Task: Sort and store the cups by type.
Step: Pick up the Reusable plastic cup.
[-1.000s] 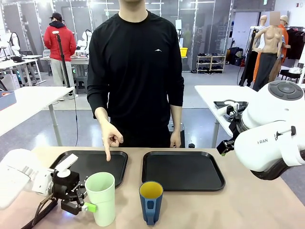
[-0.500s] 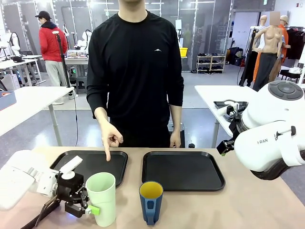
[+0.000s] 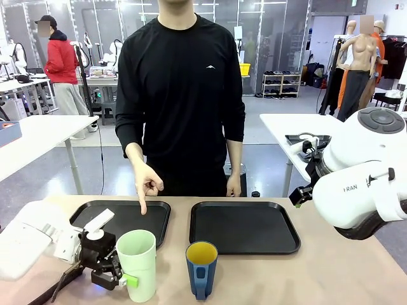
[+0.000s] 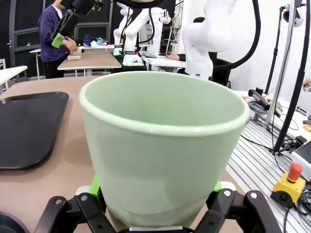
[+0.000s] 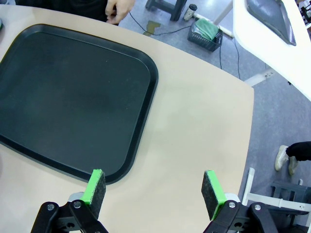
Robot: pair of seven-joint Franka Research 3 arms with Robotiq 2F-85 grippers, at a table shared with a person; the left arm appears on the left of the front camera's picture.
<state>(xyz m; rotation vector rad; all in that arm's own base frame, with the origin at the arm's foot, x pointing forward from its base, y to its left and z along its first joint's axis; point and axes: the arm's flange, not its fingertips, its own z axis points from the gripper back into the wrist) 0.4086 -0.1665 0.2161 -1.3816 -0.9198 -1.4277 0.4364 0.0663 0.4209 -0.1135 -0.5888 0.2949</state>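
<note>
The left fingers [image 3: 127,279] are pushing further in around the tall mint-green plastic tumbler [image 3: 137,264]; whether they are clamping it I cannot tell. It is standing on the bench [image 3: 331,273] just left of the dark blue handled mug [image 3: 201,269], probably nearly ready for lifting. Well right of that mug, the right fingers [image 5: 96,187] are hanging wide open, empty.

Quick tally, there were two cups: one mint-green tumbler [image 3: 137,264] and one blue mug [image 3: 201,269]; two black trays, a left tray [image 3: 156,216] and a right tray [image 3: 243,227]; one table [image 3: 331,267] under it all. Robot arms came to two, a left arm [image 3: 28,238] and a right arm [image 3: 359,184]; one gripper each, so a left gripper [image 4: 155,194] and a right gripper [image 5: 154,187]; two green pads [image 5: 97,187] per gripper. People: one person [image 3: 181,95] at the table; a second person [image 3: 60,60] in red way back.
</note>
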